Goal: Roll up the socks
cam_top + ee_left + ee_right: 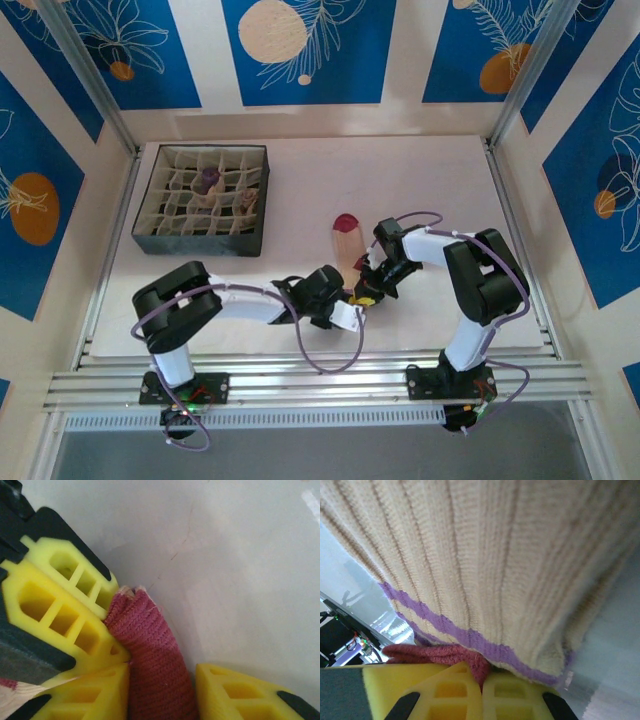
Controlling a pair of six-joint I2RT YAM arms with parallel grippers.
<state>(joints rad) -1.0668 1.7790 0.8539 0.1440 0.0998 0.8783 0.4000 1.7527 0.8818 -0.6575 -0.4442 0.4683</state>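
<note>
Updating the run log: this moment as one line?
tan sock: on table | right gripper: shut on cuff | left gripper: astride cuff, grip unclear

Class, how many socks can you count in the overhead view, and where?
3. A tan, red-toed sock lies on the table; a purple sock and a brown sock sit in cells of the divided box. More may hide in other cells.

You had the tan sock laid out flat just right of the divider box, its dark-red toe pointing away and its purple-striped, red-edged cuff bunched at the near end. Inside that box you had the purple sock bundled in a far cell and the brownish sock bundled to its right, slightly nearer
</note>
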